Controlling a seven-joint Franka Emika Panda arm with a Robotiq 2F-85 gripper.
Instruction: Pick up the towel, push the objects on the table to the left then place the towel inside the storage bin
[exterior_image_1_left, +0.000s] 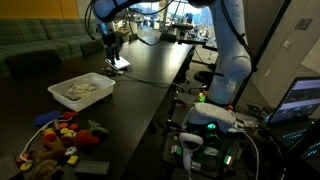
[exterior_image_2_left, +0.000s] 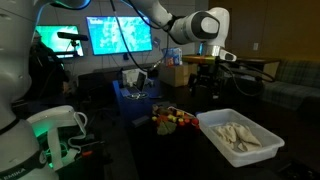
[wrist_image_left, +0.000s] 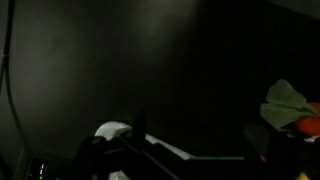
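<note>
The storage bin (exterior_image_2_left: 252, 157) holds the towel (exterior_image_2_left: 236, 133); toys (exterior_image_2_left: 172, 120) are heaped beside it; the end effector (exterior_image_1_left: 112, 50) hangs released.

In the wrist view nearly all is black: the table (wrist_image_left: 150, 60) shows no detail, a pale round shape (wrist_image_left: 113, 131) near the lower edge cannot be named, and a green and red thing (wrist_image_left: 289, 108) is cut off by the right edge. In an exterior view the objects (exterior_image_1_left: 60, 135) form a heap whose single pieces are too small to name, and the picture's lower left corner seems to cut it. The claw (exterior_image_1_left: 110, 48) there is tiny and dark, so its fingers cannot be told apart. The towel (exterior_image_2_left: 232, 133) in the storage bin (exterior_image_2_left: 255, 155) is blurred, and its folds are unclear.
</note>
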